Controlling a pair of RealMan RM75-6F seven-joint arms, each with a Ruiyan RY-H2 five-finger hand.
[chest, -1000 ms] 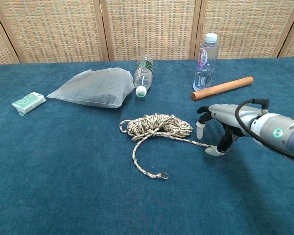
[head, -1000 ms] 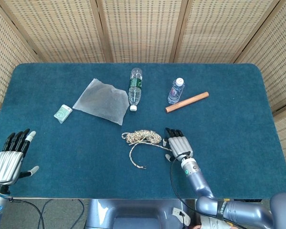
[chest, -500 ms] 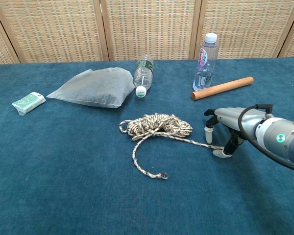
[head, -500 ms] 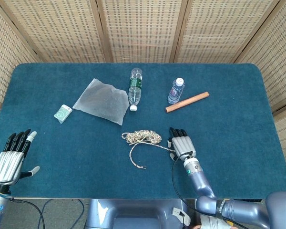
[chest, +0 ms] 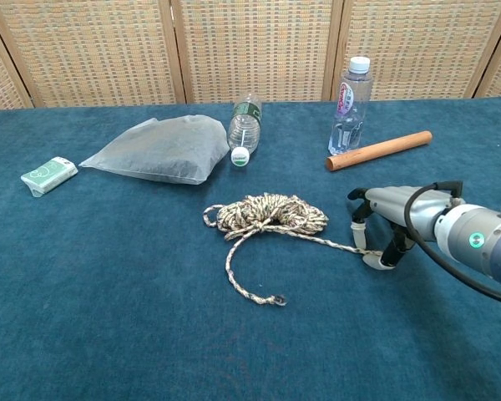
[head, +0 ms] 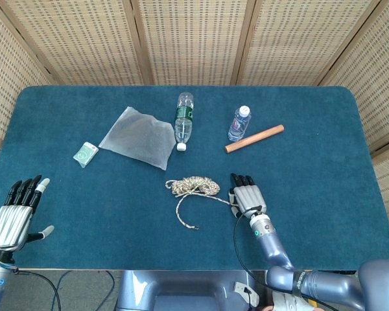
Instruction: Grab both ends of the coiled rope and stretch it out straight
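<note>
While the rope (chest: 270, 215) coils leftward, the right hand (chest: 382, 219) pinches its end.

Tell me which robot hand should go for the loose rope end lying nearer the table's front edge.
Left. The right robot hand is already at the rope's other end, seemingly pinching it. The left robot hand is open and holds nothing, though it sits far off at the table's left corner.
</note>
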